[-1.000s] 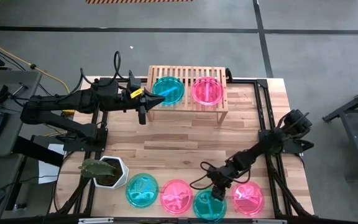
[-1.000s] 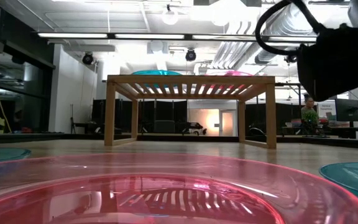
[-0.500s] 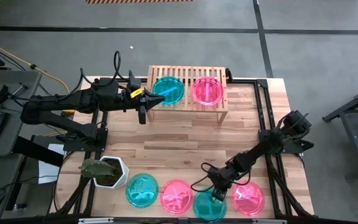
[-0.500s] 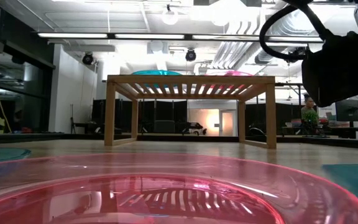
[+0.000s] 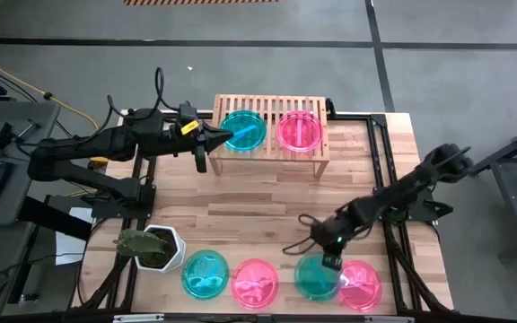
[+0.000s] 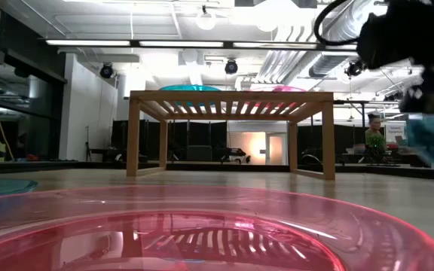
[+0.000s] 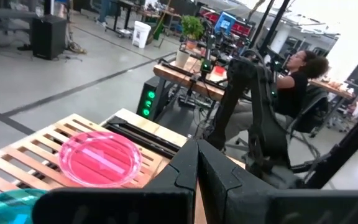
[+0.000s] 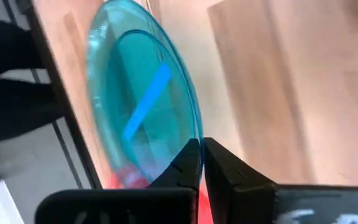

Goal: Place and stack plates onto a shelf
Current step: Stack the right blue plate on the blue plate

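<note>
Lifted off the counter (image 5: 267,202) since a second earlier, a teal plate (image 5: 316,276) hung tilted from the right claw (image 5: 331,262), whose fingers were clamped on its rim, partly overlapping the pink plate (image 5: 363,285) beside it. Left claw (image 5: 203,144), closed and empty, stretched level just beside the shelf (image 5: 273,153) holding two plates.

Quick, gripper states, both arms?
Left gripper: shut, empty, by the shelf.
Right gripper: shut on a teal plate, lifted off the table.
</note>
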Motion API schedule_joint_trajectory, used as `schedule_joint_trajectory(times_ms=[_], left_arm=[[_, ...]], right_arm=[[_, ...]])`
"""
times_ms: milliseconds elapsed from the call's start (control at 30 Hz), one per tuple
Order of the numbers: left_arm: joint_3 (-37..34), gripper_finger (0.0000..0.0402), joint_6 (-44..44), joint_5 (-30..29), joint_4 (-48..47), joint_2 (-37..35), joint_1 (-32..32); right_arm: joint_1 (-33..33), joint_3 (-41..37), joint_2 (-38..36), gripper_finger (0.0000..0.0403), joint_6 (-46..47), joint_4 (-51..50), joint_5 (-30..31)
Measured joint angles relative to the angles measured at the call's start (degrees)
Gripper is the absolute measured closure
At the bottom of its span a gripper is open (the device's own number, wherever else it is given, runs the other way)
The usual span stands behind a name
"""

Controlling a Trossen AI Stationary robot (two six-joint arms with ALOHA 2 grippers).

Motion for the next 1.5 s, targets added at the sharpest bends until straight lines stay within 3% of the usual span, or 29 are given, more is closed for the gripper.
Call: schedule_joint_trajectory(times_ms=[167,300,467,567,633,800,1133,1333,1500], left_arm=[[0.00,0.0402,1.68,-1.72,0.15,-0.54,-0.02],[0.00,0.0401,1.68,-2.03,0.09,-0.54,-0.02],[0.00,0.0401,1.68,-2.03,0.09,-0.54,-0.02],[0.00,0.0401,1.69,-2.06,0.44,-0.54,-0.02],[0.00,0.0401,1.72,-2.08,1.51,-0.54,-0.02],[0.00,0.0401,4.60,-2.32,6.63,-0.54,-0.02],[0.00,0.0401,7.74,-2.27,16.90,-0.52,-0.06],[0.00,0.0401,7.22,-1.14,19.02,-0.52,-0.17],[0.00,0.0401,7.18,-1.12,19.00,-0.52,-0.17]], right_arm=[[-5.60,0.00,-10.51,0.0403,-8.17,-6.86,-1.86],[-9.97,-4.69,-18.72,0.0403,-7.03,-2.21,-4.30],[-13.32,-17.79,-26.26,0.0403,6.60,19.47,-3.86],[-15.06,-22.37,-25.71,0.0403,13.92,38.17,2.02],[-16.61,-21.64,-23.44,0.0403,15.48,44.88,6.31],[-25.10,-9.45,-16.62,0.0403,10.96,43.34,11.27],[-46.48,24.09,1.52,0.0403,-4.07,24.27,13.09],[-51.25,38.73,11.34,0.0403,-8.88,11.79,13.17],[-51.41,42.45,15.71,0.0403,-10.04,7.82,12.30]])
